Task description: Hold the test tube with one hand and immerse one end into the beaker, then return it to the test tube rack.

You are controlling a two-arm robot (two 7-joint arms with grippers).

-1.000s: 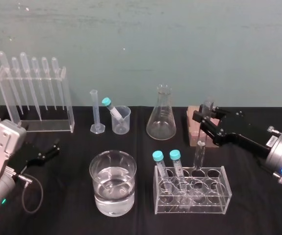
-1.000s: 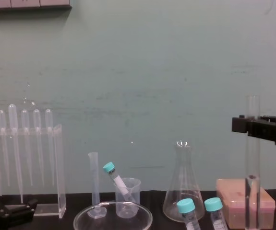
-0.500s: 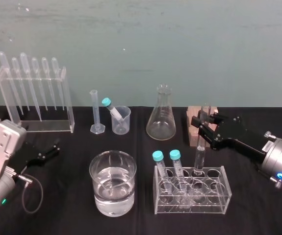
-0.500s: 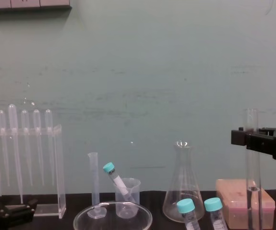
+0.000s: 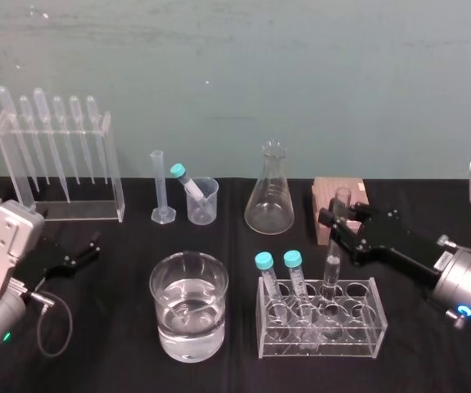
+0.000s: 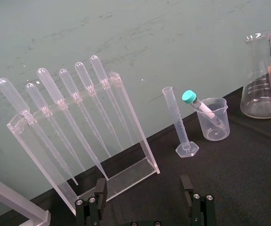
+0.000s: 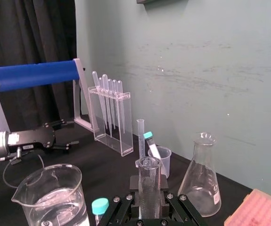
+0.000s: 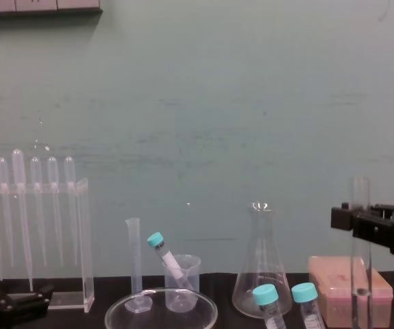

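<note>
1. Writing: the conical flask (image 6: 262, 80) bears a white printed scale, and the labelled tube (image 6: 202, 106) leaning in the small cup (image 6: 216, 127) carries a pale sticker with dark marks. Neither can be read.
2. The test tube (image 5: 332, 268) stands upright with its long axis vertical, open mouth up and rounded end down. Its lower end appears to sit in a back-row hole of the clear acrylic rack (image 5: 358, 329). The pinkish-orange box stands just behind.
3. The right gripper (image 5: 339, 219) reaches in from the right and clamps the test tube near its upper part, fingers pressed against the glass.
4. The left gripper (image 5: 88, 248) lies parked at the table's left, fingers spread apart and holding nothing.
5. The beaker (image 5: 168, 327), partly filled with clear liquid, stands left of the clear acrylic rack, apart from the test tube.
6. Compared with a second ago, the test tube and the right gripper have come lower. In the chest view the tube's mouth sits well below its former height.
</note>
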